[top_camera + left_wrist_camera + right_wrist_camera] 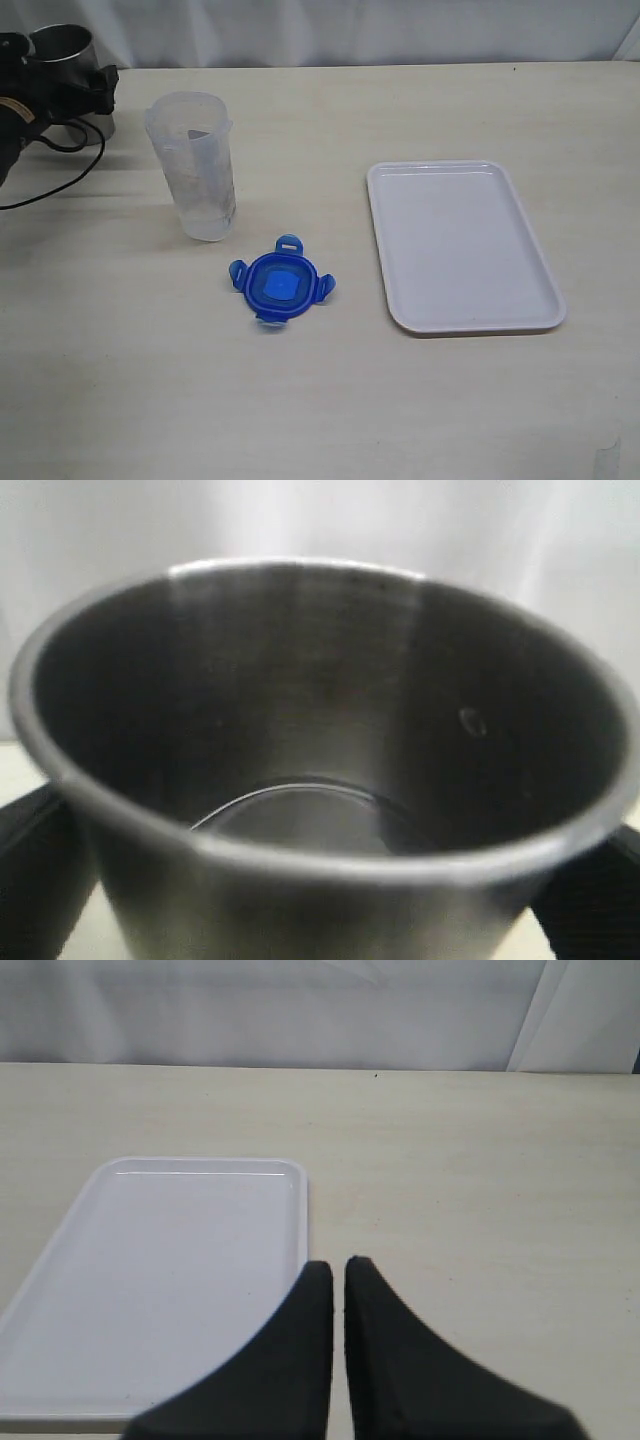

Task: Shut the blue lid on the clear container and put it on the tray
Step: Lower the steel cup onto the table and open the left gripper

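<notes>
The clear container [195,165] stands upright and uncovered on the table, left of centre. The blue lid [282,285] lies flat on the table in front of it, slightly to its right, with its flaps spread. The white tray [460,245] sits to the right with nothing on it. My left gripper [62,85] is at the far left back corner, away from container and lid, and its fingers [30,880] are open around a grey metal cup [320,730]. My right gripper [338,1265] is shut and holds nothing, poised by the tray's [150,1290] side rim; the exterior view does not show it.
The metal cup [62,45] stands between the left gripper's open fingers at the table's back left, with black cables [60,165] trailing beside it. A pale wall or curtain runs behind the table's far edge.
</notes>
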`<state>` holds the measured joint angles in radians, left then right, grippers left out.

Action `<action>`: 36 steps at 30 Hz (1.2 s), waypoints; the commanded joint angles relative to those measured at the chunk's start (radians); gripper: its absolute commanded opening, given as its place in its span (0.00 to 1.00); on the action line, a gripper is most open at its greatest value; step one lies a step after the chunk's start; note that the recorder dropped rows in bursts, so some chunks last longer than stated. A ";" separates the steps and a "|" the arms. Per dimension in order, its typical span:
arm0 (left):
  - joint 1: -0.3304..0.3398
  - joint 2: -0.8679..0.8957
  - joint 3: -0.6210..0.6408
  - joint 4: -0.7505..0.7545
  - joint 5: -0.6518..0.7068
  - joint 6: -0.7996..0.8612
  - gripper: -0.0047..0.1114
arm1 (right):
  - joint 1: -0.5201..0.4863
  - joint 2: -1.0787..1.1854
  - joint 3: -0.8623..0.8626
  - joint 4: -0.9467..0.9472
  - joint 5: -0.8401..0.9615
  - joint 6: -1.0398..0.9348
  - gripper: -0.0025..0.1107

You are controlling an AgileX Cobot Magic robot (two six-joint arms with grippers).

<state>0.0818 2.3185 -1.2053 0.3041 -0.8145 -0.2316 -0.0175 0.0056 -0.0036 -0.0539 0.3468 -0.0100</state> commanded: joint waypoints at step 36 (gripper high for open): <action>0.015 -0.209 0.379 -0.092 -0.105 0.058 0.93 | -0.003 -0.006 0.004 -0.004 -0.001 -0.004 0.06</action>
<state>0.0948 2.1676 -0.8643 0.2267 -0.9031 -0.1801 -0.0175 0.0056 -0.0036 -0.0539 0.3468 -0.0100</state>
